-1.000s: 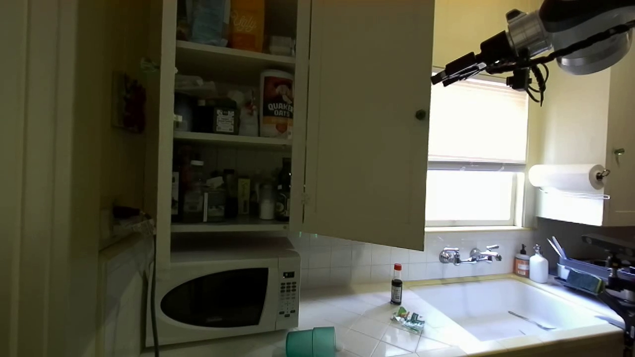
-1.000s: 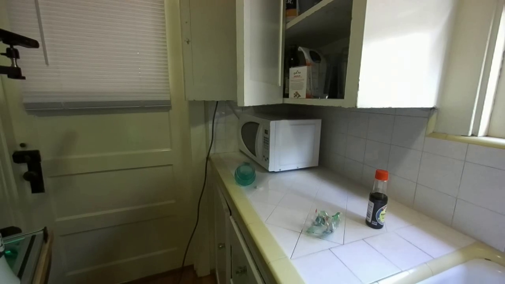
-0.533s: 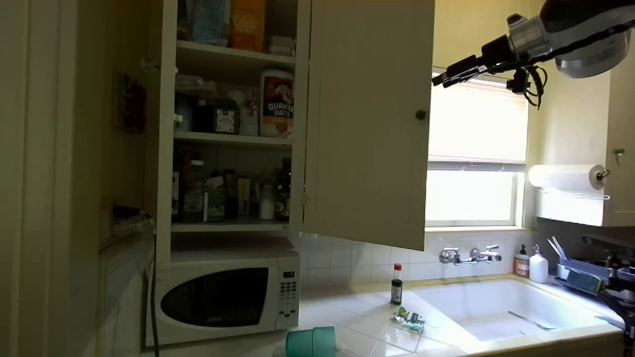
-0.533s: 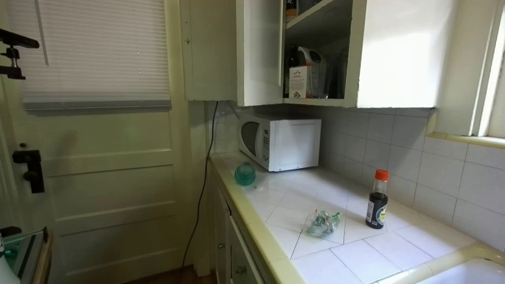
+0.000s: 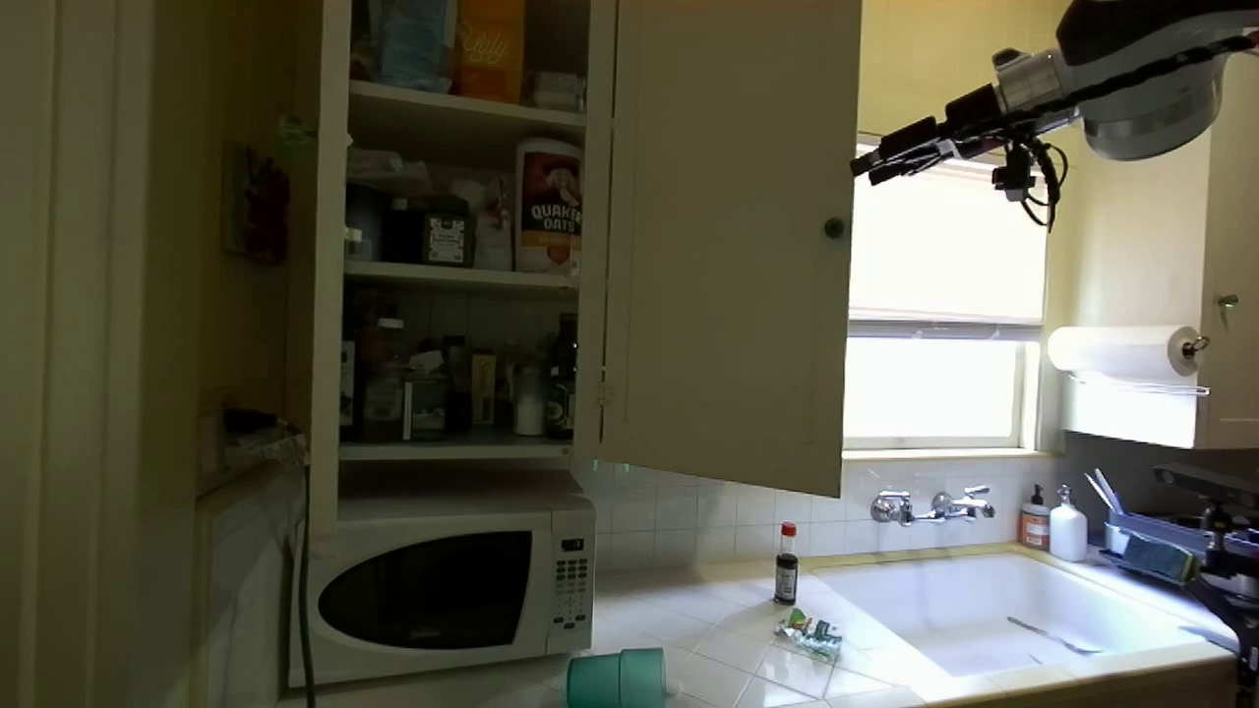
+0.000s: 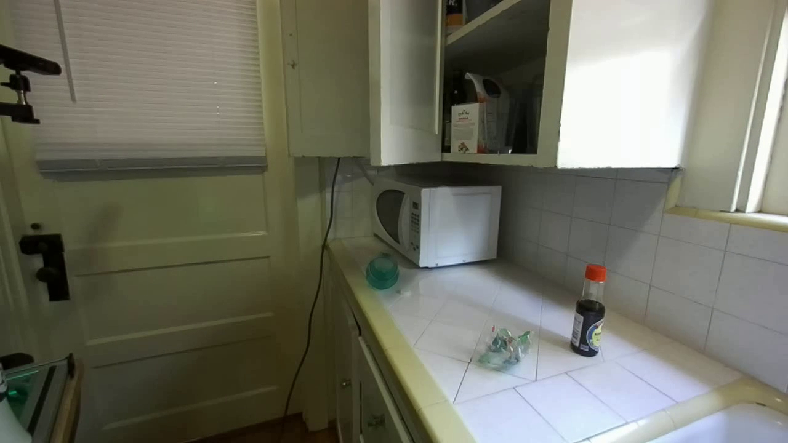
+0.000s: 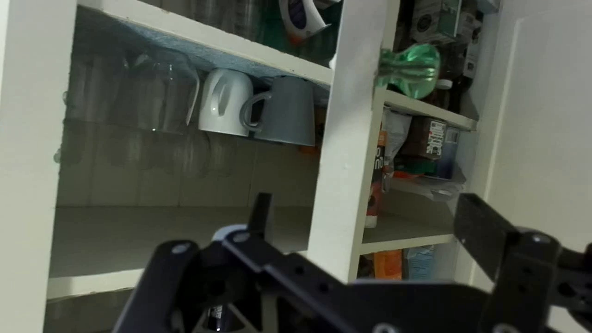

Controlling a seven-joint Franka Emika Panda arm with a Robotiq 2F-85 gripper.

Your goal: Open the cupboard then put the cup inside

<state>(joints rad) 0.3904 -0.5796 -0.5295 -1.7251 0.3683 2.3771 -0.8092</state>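
Door (image 5: 728,236): in an exterior view, swung out; flat painted panel, screening the space behind.
Gripper (image 5: 868,171): there, raised, tips seen at the door's free edge; whether they touch cannot be judged.
Cup (image 5: 617,678): there, teal, stepped cylinder, lying on its side on the glossy tile counter (image 5: 703,669) near the microwave (image 5: 443,590).
Cupboard (image 6: 552,80): in an exterior view, open; inside visible, with a white carton (image 6: 468,128).
Cup: there, translucent round end (image 6: 382,272) showing, close to the counter's yellow rim.
Bottle (image 6: 589,317): there, upright, red cap.
Mugs (image 7: 286,111): wrist view (inverted) alone; one white, one grey, beside clear glassware (image 7: 162,92).
Knob (image 7: 414,71): wrist view, rounded, glassy green, beside a white upright (image 7: 344,152).
Fingers (image 7: 481,226): wrist view, black, spread wide, the upright showing between them.
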